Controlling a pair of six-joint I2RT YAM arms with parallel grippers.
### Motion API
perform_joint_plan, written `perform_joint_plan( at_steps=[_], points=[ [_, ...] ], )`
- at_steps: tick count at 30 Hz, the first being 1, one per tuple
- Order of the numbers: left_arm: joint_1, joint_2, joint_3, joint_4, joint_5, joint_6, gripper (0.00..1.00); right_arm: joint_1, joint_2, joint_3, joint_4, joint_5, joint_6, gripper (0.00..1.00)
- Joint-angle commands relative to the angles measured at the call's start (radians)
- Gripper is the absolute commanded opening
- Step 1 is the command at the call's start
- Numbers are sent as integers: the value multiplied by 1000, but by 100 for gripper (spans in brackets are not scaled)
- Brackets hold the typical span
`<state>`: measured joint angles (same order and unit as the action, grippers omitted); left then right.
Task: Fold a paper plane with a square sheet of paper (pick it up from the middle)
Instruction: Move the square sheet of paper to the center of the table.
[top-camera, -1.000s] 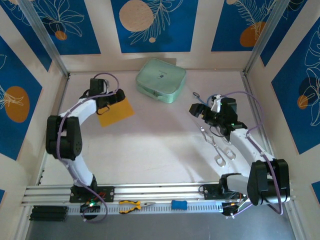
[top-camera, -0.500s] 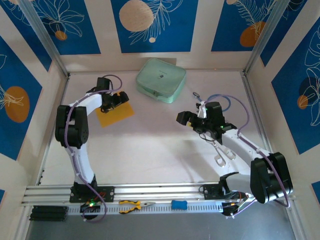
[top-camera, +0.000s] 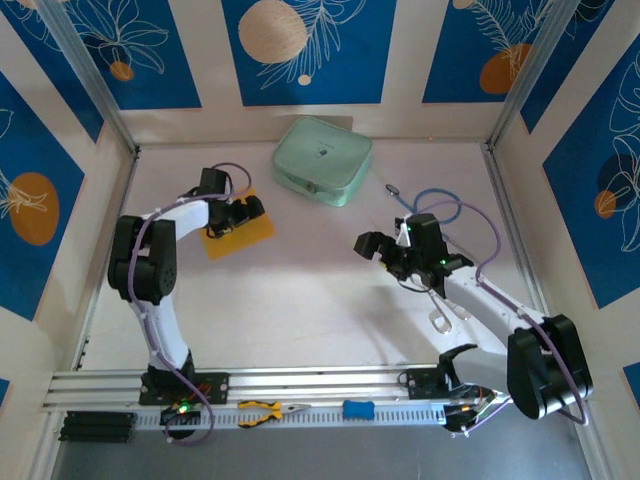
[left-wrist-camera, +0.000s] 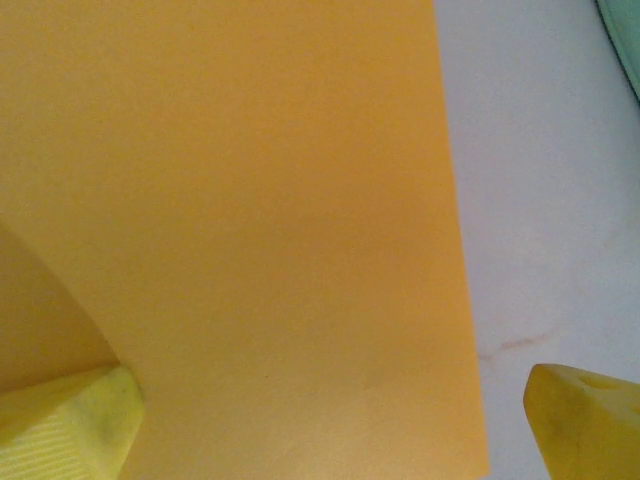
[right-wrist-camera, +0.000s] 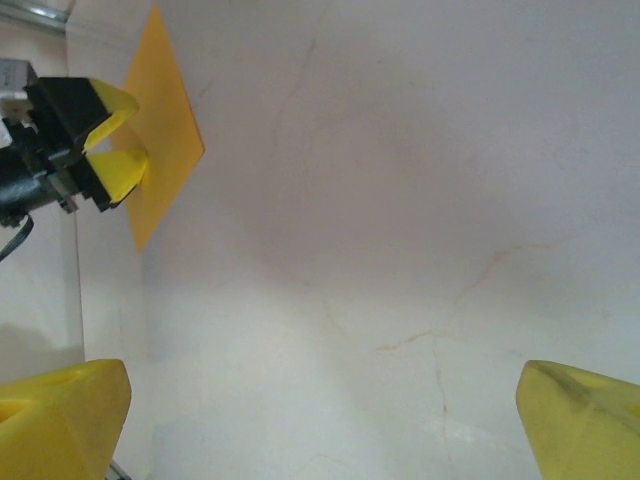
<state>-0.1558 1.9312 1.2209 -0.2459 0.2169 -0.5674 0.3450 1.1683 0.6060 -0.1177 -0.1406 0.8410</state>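
Your table (top-camera: 320, 300) holds the pale green case (top-camera: 322, 161) beyond both arms, clear of the work. The square sheet of paper (left-wrist-camera: 250, 200) lies flat, unfolded, beneath your left gripper (left-wrist-camera: 330, 430): jaws spread wide astride its edge, one finger over paper, one over bare table, pinching nothing, likely lining up the middle pick. Your right gripper (right-wrist-camera: 320, 420) hangs wide open and empty, the sheet well ahead of it.
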Motion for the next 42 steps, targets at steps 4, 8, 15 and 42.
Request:
perform_joint_plan(
  at_steps=[4, 8, 15, 42],
  points=[
    [-112, -50, -153, -108, 56, -9, 100, 3, -105, -57, -70, 68, 50, 99],
    [-208, -82, -221, -133, 55, 17, 100, -2, -122, -56, -87, 71, 54, 99],
    [-370, -191, -346, -139, 67, 51, 100, -8, -117, -46, -113, 64, 51, 99],
    [-420, -260, -310, -185, -13, -2, 95, 12, -93, 86, -272, 93, -137, 99]
  ],
)
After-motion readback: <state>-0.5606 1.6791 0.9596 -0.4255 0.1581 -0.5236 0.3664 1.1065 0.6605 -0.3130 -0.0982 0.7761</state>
